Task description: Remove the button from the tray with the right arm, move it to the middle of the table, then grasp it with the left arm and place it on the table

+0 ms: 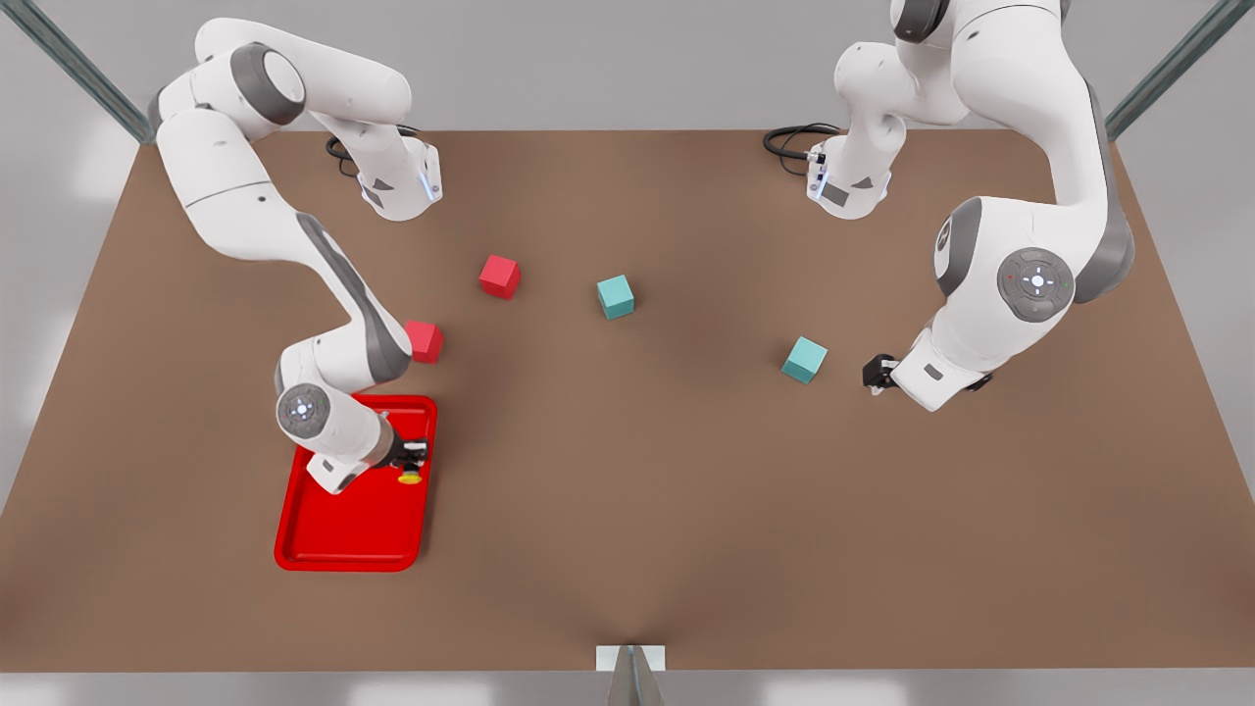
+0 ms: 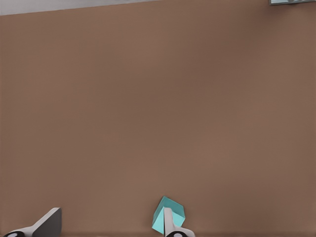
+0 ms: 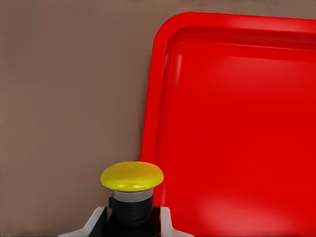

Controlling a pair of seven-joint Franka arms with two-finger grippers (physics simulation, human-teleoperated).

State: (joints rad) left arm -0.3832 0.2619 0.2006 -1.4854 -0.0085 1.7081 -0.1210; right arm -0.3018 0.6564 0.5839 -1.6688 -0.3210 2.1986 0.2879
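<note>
Red glossy tray (image 1: pixel 338 534), front view: lies on the brown counter (image 1: pixel 627 510) toward the front view's left; right tool (image 1: pixel 410 464) sits over the tray's rim on the side nearest the counter's middle, with the yellow-capped button (image 1: pixel 409 478) at its tip. Left tool (image 1: pixel 876 374), same view: waits near the front view's right, just beside a teal cube (image 1: pixel 804 359); a second teal cube (image 1: pixel 615 296) and two red cubes (image 1: pixel 499 276) (image 1: pixel 425 341) lie scattered farther back. Left wrist view: left tool (image 2: pixel 111 228) holds nothing, its fingers parted wide, one fingertip (image 2: pixel 170 222) in front of the teal cube (image 2: pixel 168 213), bare counter (image 2: pixel 158 108) beyond. Right wrist view: right tool (image 3: pixel 131 222) is closed onto the button (image 3: pixel 132 190) at its dark body, yellow cap standing proud of the fingers, tray (image 3: pixel 232 123) rim just beyond. Handling note, judged: the button appears gripped and the lift out of the tray is the step in hand; raise it well above the rim before travelling sideways, keep the grip low on the body so the cap stays free for the left tool, and steer between the cubes toward the middle.
</note>
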